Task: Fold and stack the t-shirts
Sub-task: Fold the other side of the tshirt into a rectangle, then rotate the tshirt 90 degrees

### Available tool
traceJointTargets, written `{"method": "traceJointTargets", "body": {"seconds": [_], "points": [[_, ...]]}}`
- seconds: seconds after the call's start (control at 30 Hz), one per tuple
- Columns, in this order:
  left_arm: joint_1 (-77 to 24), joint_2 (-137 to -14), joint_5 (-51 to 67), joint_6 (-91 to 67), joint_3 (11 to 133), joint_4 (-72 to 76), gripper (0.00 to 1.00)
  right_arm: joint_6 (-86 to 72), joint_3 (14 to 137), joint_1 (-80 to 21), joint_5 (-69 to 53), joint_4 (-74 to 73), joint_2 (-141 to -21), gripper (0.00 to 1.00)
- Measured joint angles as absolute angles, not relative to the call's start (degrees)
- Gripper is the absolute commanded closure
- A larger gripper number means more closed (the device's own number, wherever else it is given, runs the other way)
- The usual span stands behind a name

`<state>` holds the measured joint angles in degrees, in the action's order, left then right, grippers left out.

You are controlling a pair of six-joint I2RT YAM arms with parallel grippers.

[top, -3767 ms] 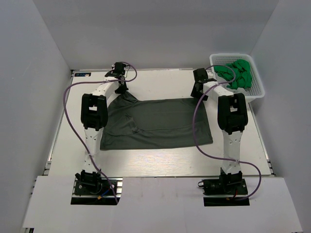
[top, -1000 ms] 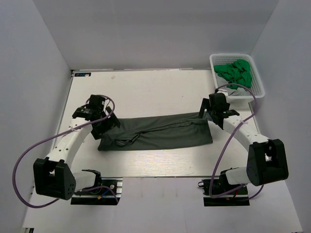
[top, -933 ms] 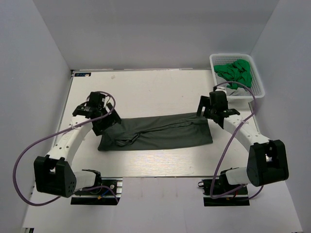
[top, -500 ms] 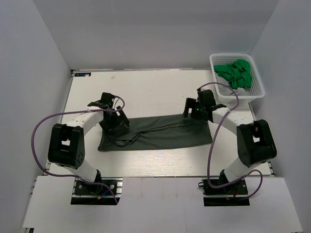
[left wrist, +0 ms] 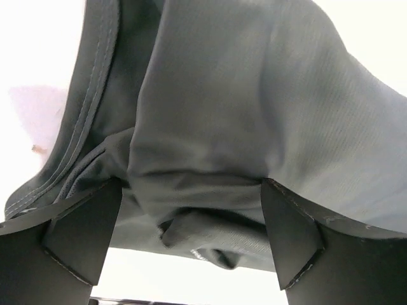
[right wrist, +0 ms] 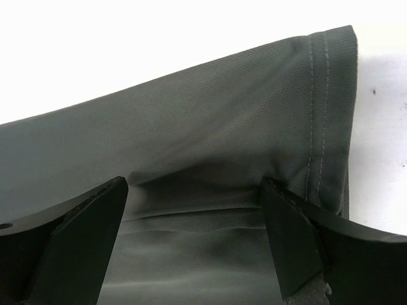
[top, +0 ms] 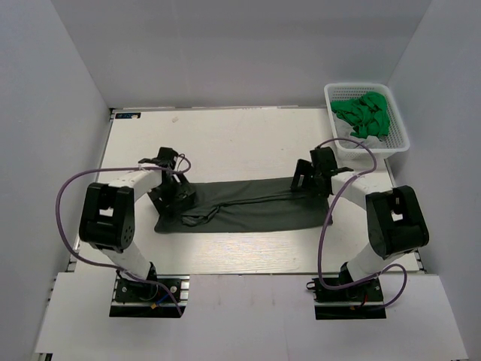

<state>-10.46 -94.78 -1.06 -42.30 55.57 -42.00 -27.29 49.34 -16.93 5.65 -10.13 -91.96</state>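
Observation:
The dark charcoal t-shirt (top: 248,207) lies on the table folded lengthwise into a long band. My left gripper (top: 174,197) is down on its left end, open, with bunched cloth (left wrist: 254,95) between the wide jaws (left wrist: 189,190). My right gripper (top: 304,183) is down on the right end, open, straddling a raised fold near the stitched hem (right wrist: 315,95); its fingertips (right wrist: 193,187) stand far apart. The green t-shirts (top: 364,114) lie crumpled in the basket.
The white lattice basket (top: 398,143) stands at the back right corner, just beyond the right arm. White tabletop (top: 240,143) stretches behind the shirt, and a narrower strip lies in front of it. Purple cables loop beside both arms.
The wide shirt has been folded into a narrow band. Over the last second both grippers swung inward and came down onto the band's two ends, jaws staying wide.

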Motion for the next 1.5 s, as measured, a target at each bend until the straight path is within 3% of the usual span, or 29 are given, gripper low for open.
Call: {"method": "traceJointTargets", "body": {"seconds": [0.17,0.37,0.53,0.67,0.8,0.97,1.03,1.07,1.23,1.5], "points": [[-10.5,-103.5,-1.9,-42.1,65.5,-45.9,0.00,-26.1,47.0,-17.0,2.1,-8.0,-90.2,0.10],[-10.5,-118.1,-5.4,-40.7,86.1,-50.3,0.00,-24.8,42.9,-20.1,-1.1,-9.3,-85.4,0.10],[-10.5,-136.0,-6.9,-37.0,116.2,-52.1,0.00,-22.8,42.2,-27.7,-2.8,-12.9,-83.9,0.10],[-10.3,-147.5,-3.6,-35.8,134.5,-43.4,0.00,-20.3,44.4,-35.9,-6.6,-17.8,-84.6,0.10],[-10.4,-149.5,0.9,-37.7,133.7,-29.9,0.00,-16.1,51.5,-43.6,-12.8,-25.3,-89.3,0.10],[-11.1,-157.6,6.6,-44.4,141.1,-16.6,0.00,-11.1,58.8,-50.5,-22.9,-28.9,-93.1,0.10],[-11.4,-158.8,7.8,-47.4,140.7,-11.2,0.00,-8.6,63.4,-52.0,-26.3,-30.7,-97.0,0.19],[-11.5,-159.1,8.1,-48.8,140.4,-9.0,0.00,-7.5,65.3,-52.3,-28.1,-30.8,-98.9,0.19],[-12.1,-160.4,8.4,-53.5,140.1,-3.9,0.00,-3.8,67.4,-53.1,-31.7,-33.0,-102.5,0.10],[-12.6,-158.7,7.2,-51.1,138.2,-2.6,0.00,-3.7,68.7,-53.0,-33.1,-31.6,-99.2,0.10]]}}
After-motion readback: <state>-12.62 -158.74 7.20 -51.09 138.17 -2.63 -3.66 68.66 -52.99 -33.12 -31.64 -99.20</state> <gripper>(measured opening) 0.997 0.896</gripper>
